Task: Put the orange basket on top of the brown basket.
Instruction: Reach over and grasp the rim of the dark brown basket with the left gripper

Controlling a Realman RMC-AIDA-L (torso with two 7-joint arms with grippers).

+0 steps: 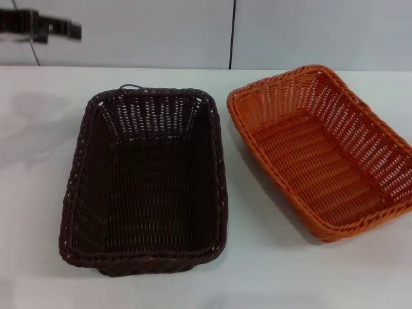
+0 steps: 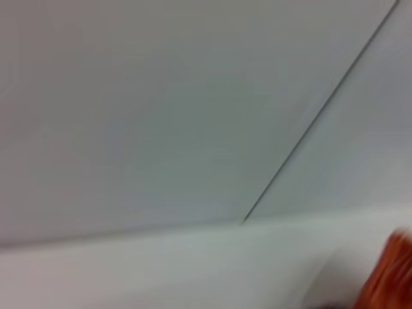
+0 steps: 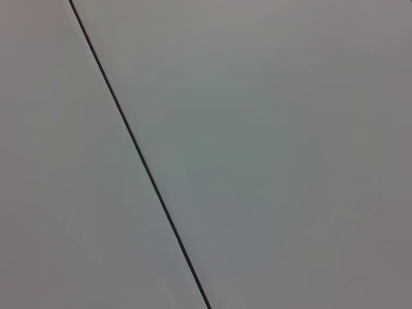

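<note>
Fingers unclear; orange basket (image 1: 328,151) beside brown basket (image 1: 147,180)

Bright, even light; soft shadows fall on the table (image 1: 38,193) near its left edge. The left wrist view is blurred.

- Only a small bit of the robot shows, up in the far left corner of the head view: the left gripper (image 1: 61,29).
- It is black and a little shiny.
- It looks long and flat, like a bar lying sideways.
- Its end is blunt and blocky.
- Further back from that end, the bar gets thicker, with bumpy, stepped edges.
- The wrist views show no part of the robot.
</note>
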